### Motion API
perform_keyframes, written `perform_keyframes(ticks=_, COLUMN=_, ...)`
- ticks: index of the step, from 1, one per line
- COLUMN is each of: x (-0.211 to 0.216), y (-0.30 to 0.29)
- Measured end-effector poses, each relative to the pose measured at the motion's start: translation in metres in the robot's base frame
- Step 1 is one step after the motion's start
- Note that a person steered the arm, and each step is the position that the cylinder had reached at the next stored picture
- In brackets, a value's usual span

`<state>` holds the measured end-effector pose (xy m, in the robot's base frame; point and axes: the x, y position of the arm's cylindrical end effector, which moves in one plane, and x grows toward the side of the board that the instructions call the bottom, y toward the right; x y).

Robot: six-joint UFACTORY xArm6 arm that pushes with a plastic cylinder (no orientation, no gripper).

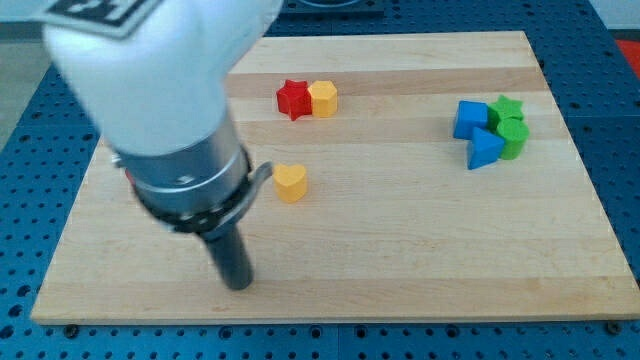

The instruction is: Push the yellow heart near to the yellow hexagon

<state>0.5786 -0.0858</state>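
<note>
Camera view: the wooden board point(400, 250) lies on a blue perforated table. The arm enters from the view's top left; its rod ends at the tip point(238, 285), which stands on bare wood toward the view's bottom left. The tip holds nothing and touches no block; it has no jaws to open or close.

The yellow heart point(290, 182) sits up and to the view's right of the tip, near it but apart. The yellow hexagon point(323, 97) lies further toward the view's top, touching the red star point(293, 99) on its left. The strip of board between heart and hexagon is bare.

At the view's right, well apart, a cluster holds a blue cube-like block point(470, 118), a blue triangular block point(484, 149), a green star point(507, 108) and a second green block point(513, 137), shape unclear.

Assessment: the heart appears small, rigid and light, and is likely to slide readily on smooth wood. Contact is best made on its lower face, centred, since an off-centre push could spin or deflect it.
</note>
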Motion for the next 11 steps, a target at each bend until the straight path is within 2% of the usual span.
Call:
perform_keyframes(ticks=2, x=-0.017, y=0.017)
perform_keyframes(ticks=4, x=-0.071, y=0.020)
perform_keyframes(ticks=5, x=-0.077, y=0.021)
perform_keyframes(ticks=6, x=-0.104, y=0.037)
perform_keyframes(ticks=10, x=-0.164, y=0.044)
perform_keyframes(ticks=11, x=-0.198, y=0.045)
